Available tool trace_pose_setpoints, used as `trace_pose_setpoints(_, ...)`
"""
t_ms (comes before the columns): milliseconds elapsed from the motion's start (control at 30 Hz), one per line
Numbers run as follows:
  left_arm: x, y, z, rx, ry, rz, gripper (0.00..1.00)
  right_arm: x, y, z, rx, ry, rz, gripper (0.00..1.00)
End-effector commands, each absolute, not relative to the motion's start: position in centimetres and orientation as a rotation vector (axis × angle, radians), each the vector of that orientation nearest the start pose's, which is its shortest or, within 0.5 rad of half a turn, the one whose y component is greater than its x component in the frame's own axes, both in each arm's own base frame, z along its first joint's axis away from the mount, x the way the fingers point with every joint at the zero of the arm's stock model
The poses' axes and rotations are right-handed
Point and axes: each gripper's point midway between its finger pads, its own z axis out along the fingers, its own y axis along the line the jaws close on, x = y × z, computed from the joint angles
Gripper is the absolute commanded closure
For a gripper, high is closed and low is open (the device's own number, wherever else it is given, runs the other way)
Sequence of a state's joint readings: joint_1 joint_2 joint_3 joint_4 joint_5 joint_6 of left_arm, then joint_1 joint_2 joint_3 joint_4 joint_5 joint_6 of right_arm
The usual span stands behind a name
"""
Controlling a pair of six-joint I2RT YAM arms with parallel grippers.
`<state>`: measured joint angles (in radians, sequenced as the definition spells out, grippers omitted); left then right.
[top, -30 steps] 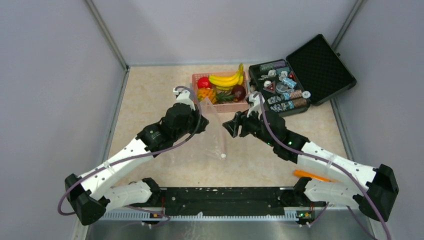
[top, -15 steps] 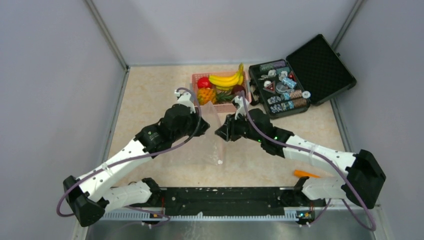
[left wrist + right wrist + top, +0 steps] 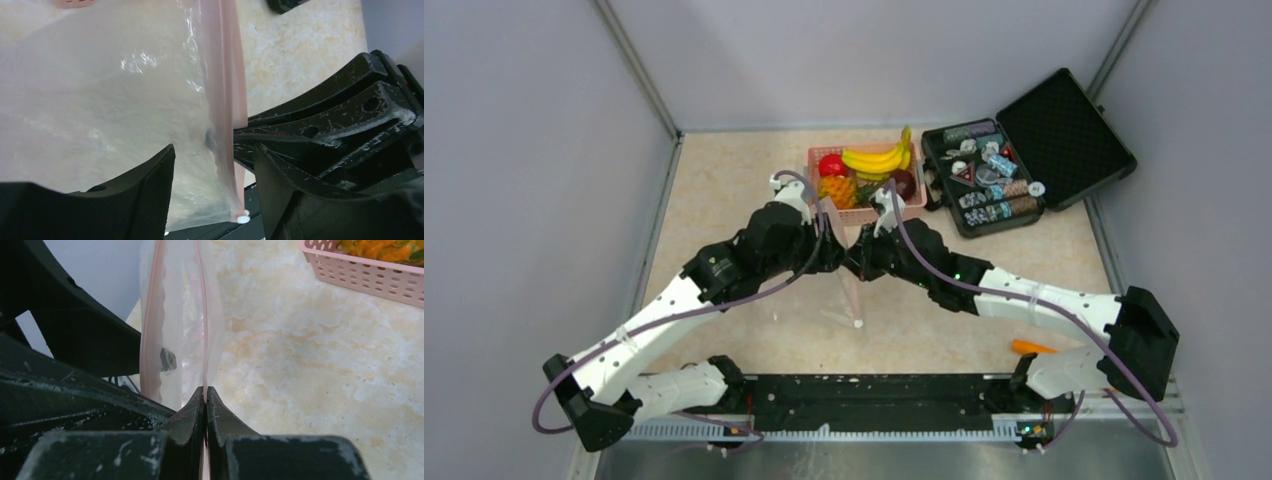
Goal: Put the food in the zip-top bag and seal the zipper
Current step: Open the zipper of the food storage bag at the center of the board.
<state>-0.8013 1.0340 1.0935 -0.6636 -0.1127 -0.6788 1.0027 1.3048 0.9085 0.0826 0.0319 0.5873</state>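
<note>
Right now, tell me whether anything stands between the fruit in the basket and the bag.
Nothing visible does, beyond the pink basket's own wall around the food. The zip-top bag hangs just in front, its zipper pinched by the right gripper, jaws shut.

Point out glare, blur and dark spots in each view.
Left wrist: white glare spots on the bag, left hand dark and soft-edged. Right wrist: right hand, shut on the bag, blurred and near black; basket sharper. Top: even light, no glare; the bag barely shows against the table.
</note>
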Motion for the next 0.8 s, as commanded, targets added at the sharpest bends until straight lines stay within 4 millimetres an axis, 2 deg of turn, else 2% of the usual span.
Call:
trace_pose_setpoints(0,21.1,-23.4,25.6,0.061,2.253,-0.697,0.4,22.9,37.0,24.3,-0.192,1.927,1.016,1.0)
trace_pose_setpoints(200,21.5,-22.7,24.5,0.022,2.283,-0.568,0.44,23.3,36.3,25.0,-0.089,1.894,1.024,1.0)
trace_pose_setpoints(367,22.8,-21.4,25.7,-0.07,2.221,-0.491,0.44,23.2,35.6,25.6,-0.045,1.854,0.961,1.0)
trace_pose_setpoints(433,23.2,-21.6,26.2,-0.061,2.207,-0.478,0.44,23.2,35.3,25.6,-0.019,1.846,0.93,1.0)
trace_pose_setpoints(633,23.1,-23.3,25.8,0.024,2.213,-0.404,0.44,23.4,35.2,25.7,0.047,1.851,0.934,1.0)
trace_pose_setpoints(767,23.1,-23.6,25.6,0.054,2.207,-0.321,0.53,23.4,35.5,25.7,0.064,1.864,0.929,1.0)
